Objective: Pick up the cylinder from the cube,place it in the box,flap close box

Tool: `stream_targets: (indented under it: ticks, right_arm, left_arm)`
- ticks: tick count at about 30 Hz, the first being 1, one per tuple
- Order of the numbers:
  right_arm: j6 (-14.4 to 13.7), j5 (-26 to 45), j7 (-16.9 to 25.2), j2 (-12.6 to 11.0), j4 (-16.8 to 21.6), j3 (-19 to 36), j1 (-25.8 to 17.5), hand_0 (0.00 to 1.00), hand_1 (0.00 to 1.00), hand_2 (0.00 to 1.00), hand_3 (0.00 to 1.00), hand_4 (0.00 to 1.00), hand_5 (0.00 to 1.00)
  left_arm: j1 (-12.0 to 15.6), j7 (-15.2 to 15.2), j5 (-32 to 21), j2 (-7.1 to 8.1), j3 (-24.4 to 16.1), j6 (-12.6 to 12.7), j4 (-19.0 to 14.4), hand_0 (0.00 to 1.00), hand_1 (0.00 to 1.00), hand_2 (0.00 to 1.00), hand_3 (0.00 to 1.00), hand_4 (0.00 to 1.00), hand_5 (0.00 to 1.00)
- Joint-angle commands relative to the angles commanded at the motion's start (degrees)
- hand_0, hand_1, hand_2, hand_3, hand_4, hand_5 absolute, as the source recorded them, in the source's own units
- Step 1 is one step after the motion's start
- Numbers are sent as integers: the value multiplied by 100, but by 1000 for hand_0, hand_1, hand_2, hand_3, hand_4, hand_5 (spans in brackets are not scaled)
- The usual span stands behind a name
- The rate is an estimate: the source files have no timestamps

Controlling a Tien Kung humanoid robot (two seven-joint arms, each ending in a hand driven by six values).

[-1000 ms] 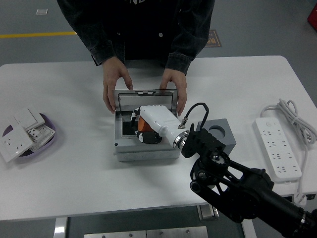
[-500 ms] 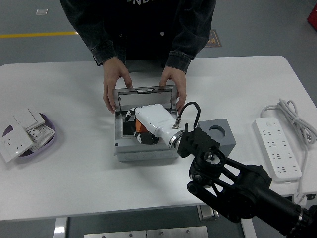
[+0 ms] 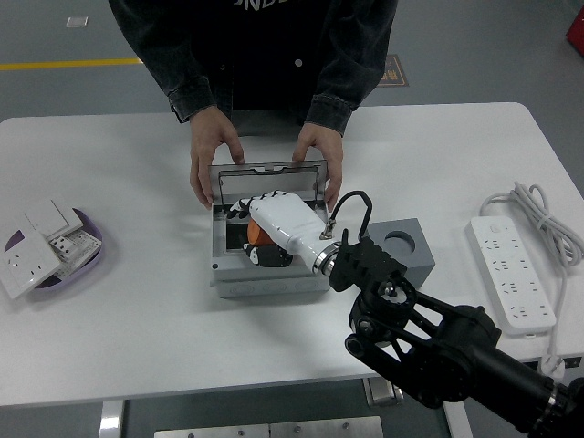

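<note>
Right hand (image 3: 265, 224) is inside the open box (image 3: 219, 265), fingers opening to release the orange cylinder (image 3: 255, 235); lid (image 3: 266, 182) closing remains outstanding.

A purple dish (image 3: 91, 258) of white wall switches (image 3: 41, 245) is seen at the left edge of the white bench (image 3: 137, 310). A white power strip (image 3: 509, 285) (its cord (image 3: 538, 217) coiled behind it) is laid at the right.
</note>
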Motion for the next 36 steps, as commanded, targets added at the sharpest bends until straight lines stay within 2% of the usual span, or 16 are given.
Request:
stream_targets:
  ticks: [10, 11, 16, 17, 23, 26, 31, 34, 36]
  right_arm:
    - [-13, 218, 161, -9, -19, 9, -3, 786, 692, 685, 702, 510, 236]
    - [-20, 237, 166, -9, -19, 12, -4, 781, 692, 687, 703, 781, 289]
    - [-44, 363, 178, -14, -10, 38, -25, 781, 692, 687, 703, 781, 289]
    - [-42, 385, 176, -14, -5, 43, -30, 785, 697, 693, 722, 843, 315]
    - [-81, 716, 239, -25, 19, 45, -83, 786, 695, 695, 725, 848, 314]
    - [-191, 1160, 455, -74, 81, 51, -143, 786, 695, 695, 725, 848, 314]
    - [-403, 2030, 843, -302, 446, 202, -155, 787, 694, 698, 734, 850, 311]
    - [-494, 2529, 905, -467, 724, 376, -18, 787, 694, 698, 734, 850, 311]
    - [-519, 2784, 887, -558, 777, 508, 160, 781, 690, 694, 724, 850, 308]
  left_arm:
    - [-9, -2, 5, 6, 0, 0, 0, 637, 664, 578, 645, 723, 301]
    - [-9, -1, 6, 6, -1, 0, 0, 637, 664, 578, 645, 723, 301]
    - [-6, -1, 1, 0, 11, -1, 0, 637, 664, 578, 645, 723, 301]
    - [-5, -1, 0, 0, 13, -1, 0, 637, 663, 577, 644, 722, 300]
    - [-6, 0, 4, 7, 19, 0, 0, 637, 662, 578, 645, 721, 297]
    - [-4, 1, 6, 7, 19, 0, 0, 637, 662, 578, 645, 721, 297]
    - [9, 2, -7, 2, 31, 0, 0, 638, 662, 578, 644, 722, 300]
    - [21, 11, 6, 10, 25, 0, 0, 638, 662, 578, 644, 722, 300]
    - [24, 15, 13, 19, 20, 1, 0, 638, 663, 578, 644, 721, 299]
